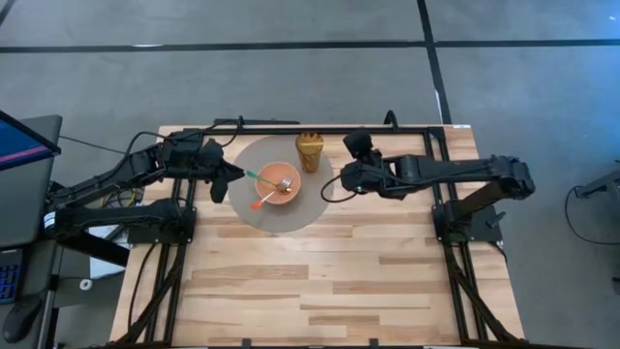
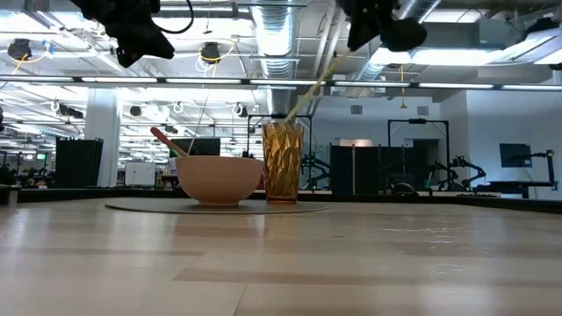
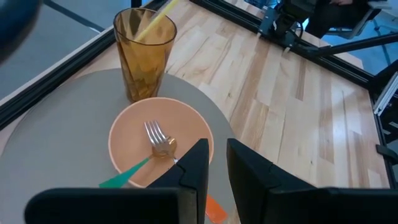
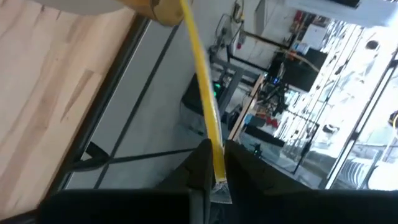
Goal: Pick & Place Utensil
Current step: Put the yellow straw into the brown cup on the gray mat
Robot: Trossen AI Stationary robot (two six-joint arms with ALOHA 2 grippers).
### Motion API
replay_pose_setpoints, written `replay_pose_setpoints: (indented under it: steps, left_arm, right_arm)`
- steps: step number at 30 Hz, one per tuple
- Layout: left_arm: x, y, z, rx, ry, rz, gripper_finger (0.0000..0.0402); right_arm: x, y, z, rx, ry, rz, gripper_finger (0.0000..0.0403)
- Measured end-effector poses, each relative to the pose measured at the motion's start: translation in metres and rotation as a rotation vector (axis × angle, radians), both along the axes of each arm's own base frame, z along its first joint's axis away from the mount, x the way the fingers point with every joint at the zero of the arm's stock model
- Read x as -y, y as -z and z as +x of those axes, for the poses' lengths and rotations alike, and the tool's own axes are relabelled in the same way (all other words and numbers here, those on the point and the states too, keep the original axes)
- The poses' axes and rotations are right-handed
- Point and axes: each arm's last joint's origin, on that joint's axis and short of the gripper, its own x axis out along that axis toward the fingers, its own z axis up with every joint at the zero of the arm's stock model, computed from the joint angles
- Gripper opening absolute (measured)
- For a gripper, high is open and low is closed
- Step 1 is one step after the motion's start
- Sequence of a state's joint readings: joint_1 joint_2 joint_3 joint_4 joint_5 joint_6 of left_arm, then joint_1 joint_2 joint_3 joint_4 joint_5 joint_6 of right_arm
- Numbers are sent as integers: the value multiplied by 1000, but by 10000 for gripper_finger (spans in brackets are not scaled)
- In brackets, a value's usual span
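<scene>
Right of centre in the overhead frame, the right gripper (image 4: 214, 163) was pinched shut on the top end of a yellow utensil (image 4: 200, 68), whose lower end stood in the amber cup (image 1: 309, 151). We judged it light, stiff and slippery. The left gripper (image 3: 216, 163), slightly parted and empty, hovered to the left of the bowl (image 3: 124, 138).
</scene>
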State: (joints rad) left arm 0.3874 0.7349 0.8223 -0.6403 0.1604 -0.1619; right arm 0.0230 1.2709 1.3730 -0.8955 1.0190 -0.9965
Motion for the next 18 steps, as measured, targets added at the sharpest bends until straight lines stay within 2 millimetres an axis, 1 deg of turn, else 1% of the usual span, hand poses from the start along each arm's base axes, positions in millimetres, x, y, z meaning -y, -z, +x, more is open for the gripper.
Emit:
replay_pose_setpoints:
  steps: [4, 8, 12, 18]
  left_arm:
    - [-1, 0, 0, 1, -13, 9, 58]
    - [-1, 0, 0, -1, -32, 21, 58]
    - [-2, -1, 0, -1, -51, 34, 58]
    - [-2, -1, 0, -1, -55, 36, 58]
  right_arm:
    - [7, 4, 6, -17, 22, -7, 51]
    - [12, 7, 16, -60, 14, -33, 56]
    - [16, 9, 33, -50, -8, -67, 57]
    - [18, 14, 67, -40, -77, -141, 57]
